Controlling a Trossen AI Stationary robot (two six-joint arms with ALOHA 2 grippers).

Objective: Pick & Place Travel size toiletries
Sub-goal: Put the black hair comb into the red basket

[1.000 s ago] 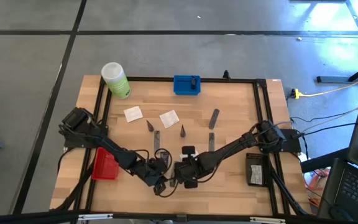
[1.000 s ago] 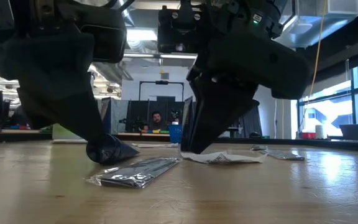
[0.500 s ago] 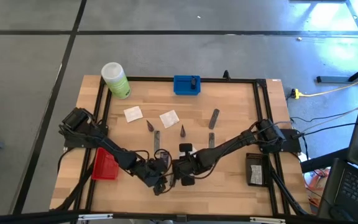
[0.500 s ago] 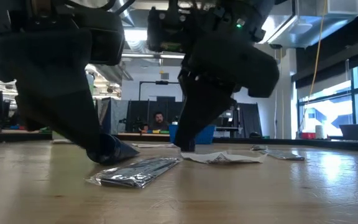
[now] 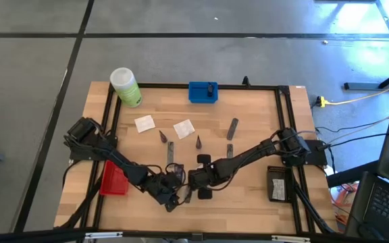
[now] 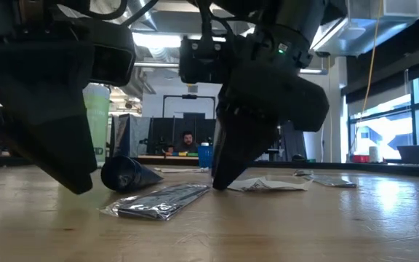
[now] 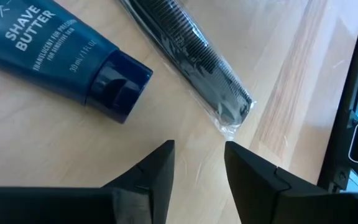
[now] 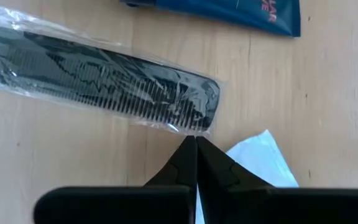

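Observation:
A dark navy tube point(image 7: 48, 50) and a black comb in a clear packet point(image 7: 185, 56) lie flat on the wood near the table's front edge. My left gripper point(image 7: 199, 149) hangs open just above the table beside both and touches neither. My right gripper point(image 8: 195, 142) is shut at the packet's end point(image 6: 204, 189), next to a white sachet point(image 8: 257, 158). Farther back lie two white sachets point(image 5: 144, 123), two small dark cones point(image 5: 163, 136) and slim grey tubes point(image 5: 232, 128). My right gripper has its shut fingertips on the clear film at the packet's end point(image 8: 194, 129), just past the comb's tip. The fingers slant down from above and from the table's right. The packet lies flat on the table.
A light-green bottle point(image 5: 125, 86) stands at the far left corner and a blue tray point(image 5: 202, 92) at the far edge. A red tray point(image 5: 113, 179) lies under my left arm, a black tray point(image 5: 277, 183) at the right. A person sits in the room behind.
My left gripper has opened beside the navy tube, which still lies free on the table. My right gripper has moved toward the table's left, onto the packet's end, and has shut there.

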